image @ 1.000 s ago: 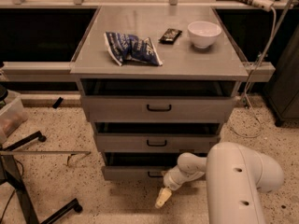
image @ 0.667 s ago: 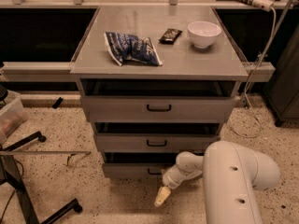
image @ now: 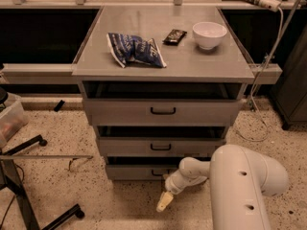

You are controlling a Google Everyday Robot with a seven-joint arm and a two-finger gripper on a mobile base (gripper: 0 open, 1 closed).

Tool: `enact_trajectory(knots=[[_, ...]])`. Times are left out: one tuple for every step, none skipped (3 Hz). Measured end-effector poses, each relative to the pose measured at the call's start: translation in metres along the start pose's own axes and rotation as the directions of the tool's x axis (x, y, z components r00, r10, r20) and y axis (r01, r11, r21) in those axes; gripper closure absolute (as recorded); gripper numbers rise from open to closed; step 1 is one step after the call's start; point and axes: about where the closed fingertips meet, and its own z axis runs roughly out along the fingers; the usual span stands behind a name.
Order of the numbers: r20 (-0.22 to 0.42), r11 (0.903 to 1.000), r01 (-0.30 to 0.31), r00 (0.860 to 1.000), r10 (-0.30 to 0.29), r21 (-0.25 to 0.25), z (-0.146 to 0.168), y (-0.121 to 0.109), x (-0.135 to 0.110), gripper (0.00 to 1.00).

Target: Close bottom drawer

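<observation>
The bottom drawer (image: 139, 170) is the lowest grey drawer of the three-drawer cabinet. It stands a little way out, with a dark gap above its low front panel. Its black loop handle (image: 158, 173) is partly hidden by my arm. My gripper (image: 164, 202) hangs just in front of and below the drawer front, near its middle, near the floor. My white arm (image: 240, 186) fills the lower right.
The middle drawer (image: 160, 146) and top drawer (image: 163, 111) also stand slightly out. On the cabinet top lie a blue chip bag (image: 134, 49), a dark snack bar (image: 174, 36) and a white bowl (image: 209, 34). Chair legs (image: 29, 195) stand at left; a cable (image: 256, 109) hangs at right.
My arm has shifted slightly to the left; the gripper stays in front of the bottom drawer. The drawer has moved slightly inward.
</observation>
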Motion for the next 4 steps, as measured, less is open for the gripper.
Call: enact_trajectory(knots=[[0.009,0.999,0.031,0.999,-0.032,0.031,0.003,-0.016,-0.019,0.0],[0.02,0.9952,0.06,0.998,-0.062,0.078,-0.003,-0.043,-0.042,0.0],[0.018,0.9912,0.08,0.996,-0.083,0.105,-0.01,-0.051,-0.053,0.0],[0.018,0.9912,0.08,0.996,-0.083,0.105,-0.01,-0.052,-0.053,0.0]])
